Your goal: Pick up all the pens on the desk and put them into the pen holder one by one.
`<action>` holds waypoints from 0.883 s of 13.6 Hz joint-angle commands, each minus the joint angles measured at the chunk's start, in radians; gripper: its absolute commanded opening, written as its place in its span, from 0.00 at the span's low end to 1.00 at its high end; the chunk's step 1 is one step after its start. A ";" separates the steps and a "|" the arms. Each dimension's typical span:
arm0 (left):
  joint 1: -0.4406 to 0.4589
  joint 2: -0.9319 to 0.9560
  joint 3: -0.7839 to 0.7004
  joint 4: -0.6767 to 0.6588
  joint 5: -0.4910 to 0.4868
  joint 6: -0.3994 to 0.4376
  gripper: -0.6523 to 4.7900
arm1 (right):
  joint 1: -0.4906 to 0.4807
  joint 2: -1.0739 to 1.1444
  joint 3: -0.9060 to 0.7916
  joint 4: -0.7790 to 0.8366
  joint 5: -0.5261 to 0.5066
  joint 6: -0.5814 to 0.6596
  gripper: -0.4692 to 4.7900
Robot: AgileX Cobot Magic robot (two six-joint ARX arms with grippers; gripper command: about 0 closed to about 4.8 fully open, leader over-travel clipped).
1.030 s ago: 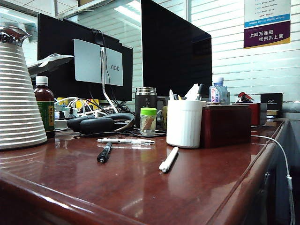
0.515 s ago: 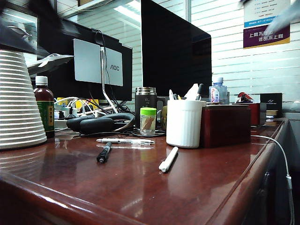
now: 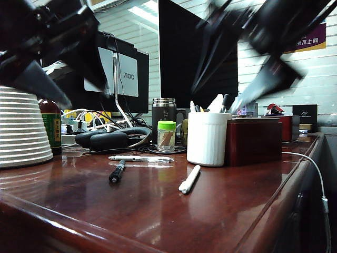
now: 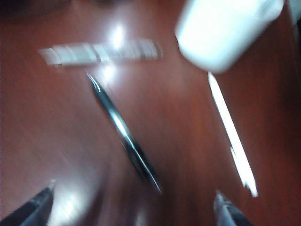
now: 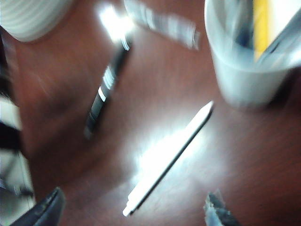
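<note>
Pens first: all three lie loose on the desk (image 3: pixel 237 211), none in a gripper. Left gripper (image 4: pixel 136 207) hangs above the desk with its tips spread wide and empty, the black pen (image 4: pixel 124 134) lying right between and ahead of them. Right gripper (image 5: pixel 134 212) is open less wide but just as empty, with the stubby white pen (image 5: pixel 167 160) running out from between its tips toward the pen holder (image 5: pixel 249 70). In the exterior view both arms are blurred, high over the desk, left gripper (image 3: pixel 58 79) on the left, right gripper (image 3: pixel 237 79) above the holder. The thin white-and-clear pen (image 3: pixel 141 158) lies farthest back, beside the green-capped jar (image 3: pixel 166 136). Risk from here, I'd say: the glossy top lets a slim pen roll or skid off a fingertip, and the right arm could clip the holder, which already has things in it.
</note>
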 commanded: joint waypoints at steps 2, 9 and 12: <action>-0.001 -0.001 0.005 -0.103 -0.018 -0.003 1.00 | 0.048 0.150 0.004 0.092 0.052 0.060 0.83; -0.001 0.000 0.005 -0.089 -0.022 -0.003 1.00 | 0.074 0.322 0.004 0.147 0.206 0.060 0.82; 0.000 0.000 0.005 -0.089 -0.025 0.002 1.00 | 0.103 0.341 0.003 0.174 0.225 0.060 0.82</action>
